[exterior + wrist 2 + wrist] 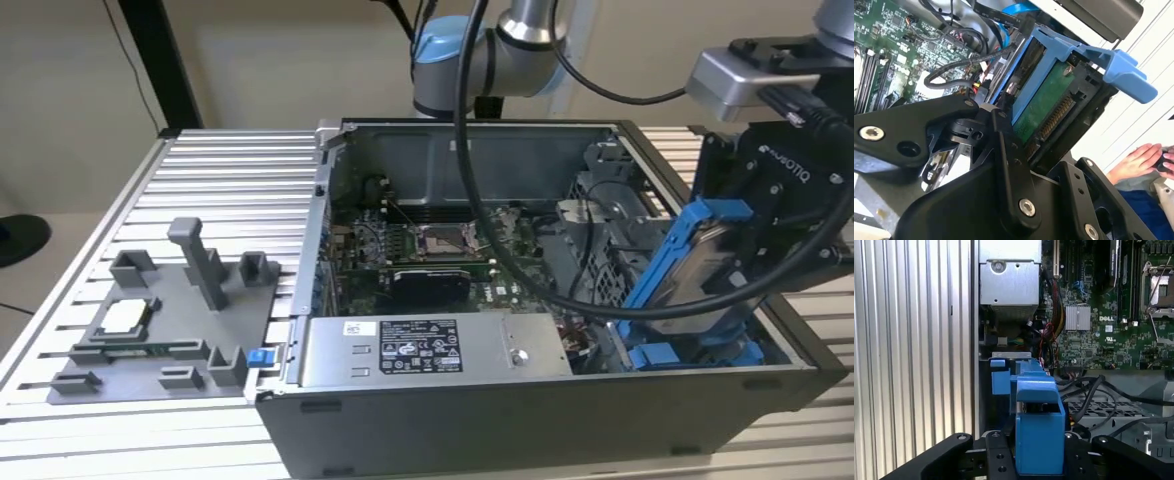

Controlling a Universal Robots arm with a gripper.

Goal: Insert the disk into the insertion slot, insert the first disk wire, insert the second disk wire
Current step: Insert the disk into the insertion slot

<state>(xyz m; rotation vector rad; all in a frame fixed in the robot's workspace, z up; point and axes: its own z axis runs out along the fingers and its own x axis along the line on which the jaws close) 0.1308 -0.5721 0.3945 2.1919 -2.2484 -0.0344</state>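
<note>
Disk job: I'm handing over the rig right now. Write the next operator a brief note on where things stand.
Gripper: shut on the disk, held tilted over the open computer case.
Insertion slot: under the disk's lower end, at the exterior view's right end of the case.
Done: disk is gripped and at the slot.
Left: disk not seated; its connector is bare, no wire plugged in.
Note: a person's hand is nearby in the second wrist view.

A robotics lab: slotted aluminium bench (227, 170), opened computer case (534, 425).
</note>
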